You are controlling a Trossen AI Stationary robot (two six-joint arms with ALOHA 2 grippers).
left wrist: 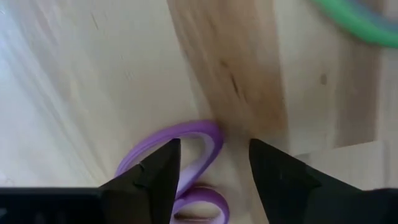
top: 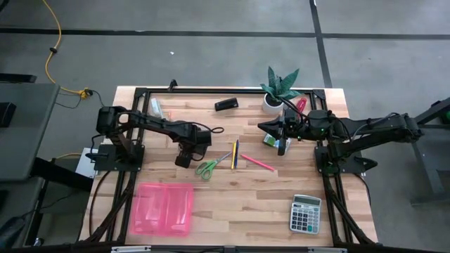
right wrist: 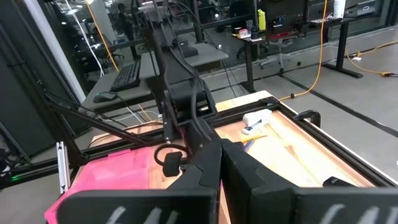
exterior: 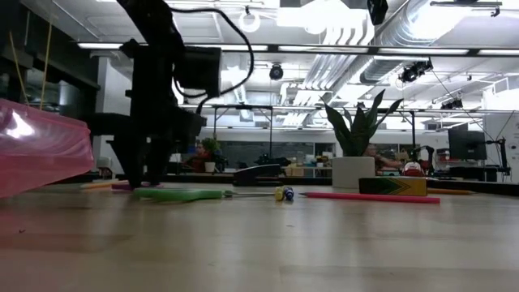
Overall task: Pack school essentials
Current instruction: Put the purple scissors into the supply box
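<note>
Purple-handled scissors (left wrist: pixel 193 134) lie flat on the wooden table. My left gripper (left wrist: pixel 214 146) points down over them, open, one finger on each side of the rim of one handle loop; in the high view the left gripper (top: pixel 184 160) hides them. Green-handled scissors (top: pixel 208 167), yellow and blue pencils (top: pixel 235 154) and a red pencil (top: pixel 257 162) lie to its right. A small green-blue box (top: pixel 270 141) sits under my right gripper (top: pixel 283 146), which hangs shut above the table, touching nothing. My left gripper comes at the purple scissors from above, fingers pointing down. One side of a handle loop (left wrist: pixel 208 140) stands between the open fingers. I cannot tell whether a fingertip (left wrist: pixel 163 163) touches the loop. The scissors lie flat on the table.
A pink pouch (top: pixel 163 208) lies at the near left and a grey calculator (top: pixel 306 213) at the near right. A potted plant (top: pixel 280 88) and a black object (top: pixel 226 104) stand along the far edge. A black frame (top: pixel 133 140) borders the table.
</note>
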